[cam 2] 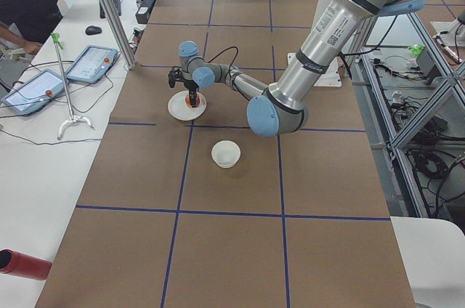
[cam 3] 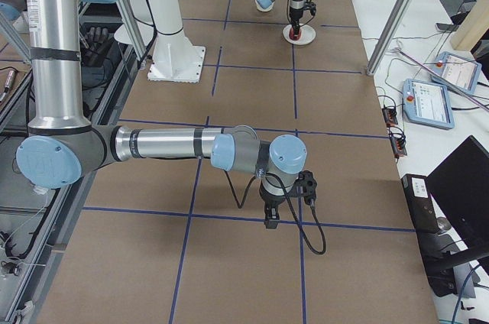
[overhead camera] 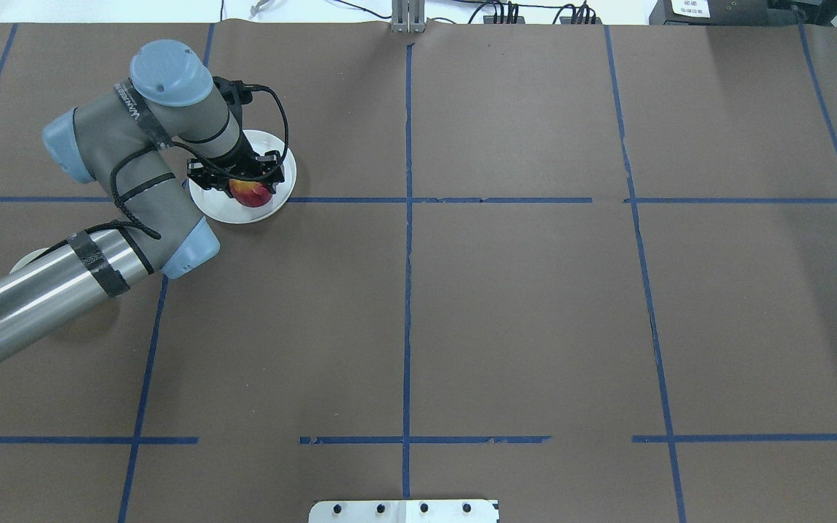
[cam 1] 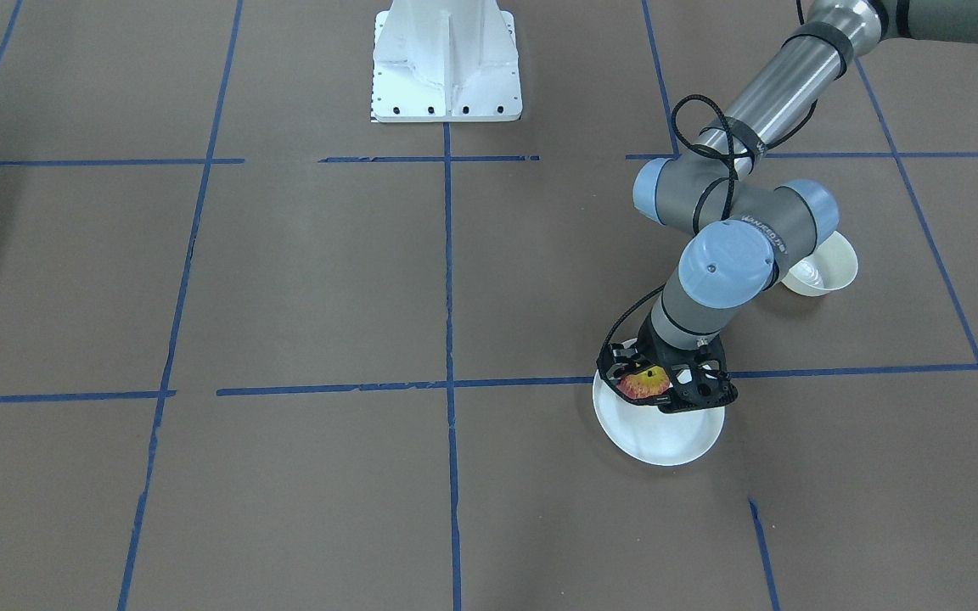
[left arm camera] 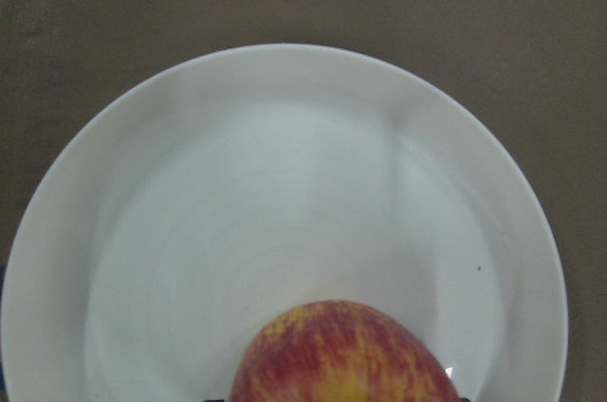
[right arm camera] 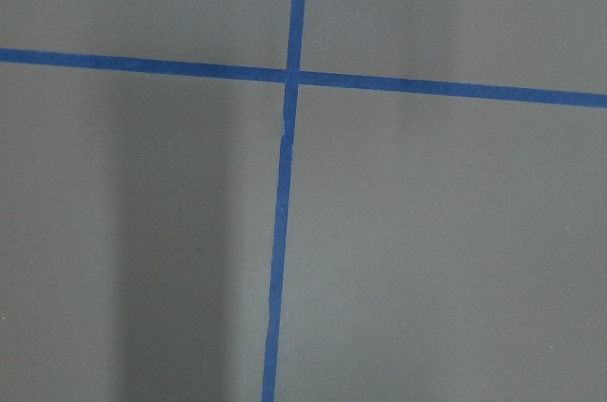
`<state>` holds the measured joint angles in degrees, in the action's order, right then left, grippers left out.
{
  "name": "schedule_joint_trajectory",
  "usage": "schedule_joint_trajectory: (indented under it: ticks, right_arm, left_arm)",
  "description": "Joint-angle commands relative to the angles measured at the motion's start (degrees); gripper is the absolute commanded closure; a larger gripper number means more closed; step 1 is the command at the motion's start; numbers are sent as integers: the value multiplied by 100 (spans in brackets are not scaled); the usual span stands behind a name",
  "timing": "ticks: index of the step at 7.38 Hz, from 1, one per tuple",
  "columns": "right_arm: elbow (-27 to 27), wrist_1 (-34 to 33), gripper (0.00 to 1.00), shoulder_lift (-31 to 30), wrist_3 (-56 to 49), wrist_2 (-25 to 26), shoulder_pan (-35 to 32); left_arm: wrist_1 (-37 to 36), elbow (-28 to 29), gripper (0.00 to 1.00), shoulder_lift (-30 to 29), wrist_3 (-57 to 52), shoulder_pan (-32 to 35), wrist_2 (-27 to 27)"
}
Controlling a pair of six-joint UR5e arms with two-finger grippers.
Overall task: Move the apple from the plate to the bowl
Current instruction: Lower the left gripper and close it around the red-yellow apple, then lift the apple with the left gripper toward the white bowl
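Observation:
The red and yellow apple [cam 1: 643, 383] sits between the fingers of my left gripper [cam 1: 649, 386], over the far part of the white plate [cam 1: 667, 437]. The gripper is closing around the apple. In the overhead view the apple [overhead camera: 250, 193] is under the gripper [overhead camera: 244, 183], above the plate [overhead camera: 224, 208]. In the left wrist view the apple [left arm camera: 343, 356] fills the bottom edge, with the plate [left arm camera: 285, 184] below it. The cream bowl [cam 1: 827, 270] stands behind the left arm's elbow, apart from the plate, and shows whole in the left side view [cam 2: 226, 153]. My right gripper [cam 3: 273, 217] hangs over bare table; I cannot tell if it is open.
Brown table paper with blue tape lines [overhead camera: 407, 218]. The white robot base [cam 1: 446, 64] stands at mid table edge. A person [cam 2: 29, 3] sits by tablets at the side bench. A metal post [cam 2: 109, 10] stands by the side bench.

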<state>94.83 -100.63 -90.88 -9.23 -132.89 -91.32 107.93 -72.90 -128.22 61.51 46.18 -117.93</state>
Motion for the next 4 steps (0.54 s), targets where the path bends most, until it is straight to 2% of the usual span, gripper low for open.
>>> schedule_joint_trajectory:
  ticks: [1,3,4]
  right_arm:
    - [0,0,0,0,0,0,0]
    - [0,0,0,8,0,0,0]
    - [0,-9,0,9,0,0,0]
  left_arm:
    - [-226,-563,100,103,-95,301,-19]
    - [-1338,-1503,100,305,-909,575,-28]
    - [-1457,-2344,100,950,-1009,585,-10]
